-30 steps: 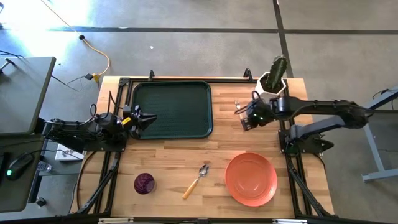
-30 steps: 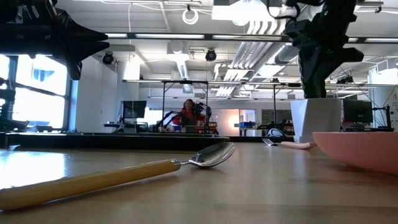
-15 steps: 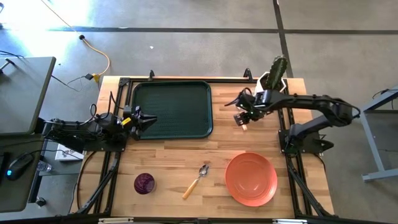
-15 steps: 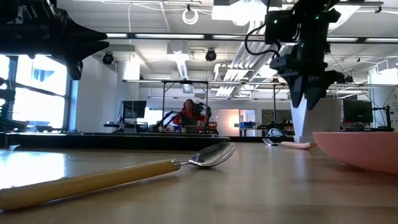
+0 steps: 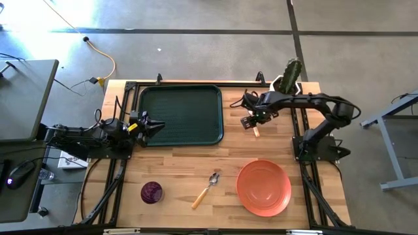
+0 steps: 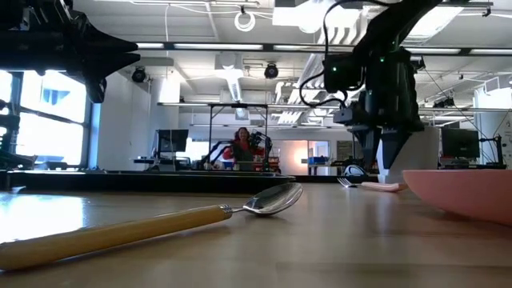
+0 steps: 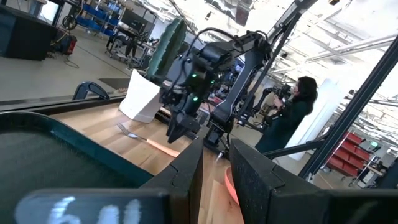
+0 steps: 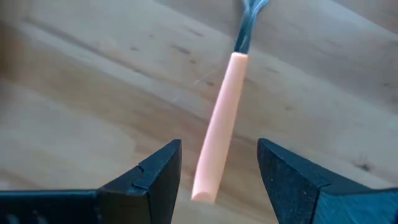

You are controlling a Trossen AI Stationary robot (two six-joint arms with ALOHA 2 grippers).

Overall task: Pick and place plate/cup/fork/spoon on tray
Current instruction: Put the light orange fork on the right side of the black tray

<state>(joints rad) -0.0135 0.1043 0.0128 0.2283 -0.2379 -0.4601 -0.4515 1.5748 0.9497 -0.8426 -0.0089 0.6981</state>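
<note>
The fork [image 5: 255, 130] lies flat on the table right of the dark green tray [image 5: 183, 98]. My right gripper [image 5: 251, 121] hovers just above it, pointing down and open. In the right wrist view [image 8: 219, 148] its fingers stand on either side of the fork's tan handle [image 8: 219, 127] without touching it. My left gripper [image 5: 155, 125] waits over the tray's left rim, with a narrow gap between its fingers [image 7: 216, 163]. The salmon plate [image 5: 264, 188], the spoon [image 5: 206, 189] and the purple cup [image 5: 151, 192] lie on the table's near part.
A white pot with a cactus [image 5: 287, 81] stands at the table's far right corner, close behind my right arm. In the low view the spoon [image 6: 160, 224] lies in front and the plate's rim [image 6: 464, 192] shows at the right. A person sits in the room beyond.
My right gripper has gone a little toward the table's left edge and down toward the fork, ending low over its handle. The fork, the other tableware and my left arm have stayed where they were.
</note>
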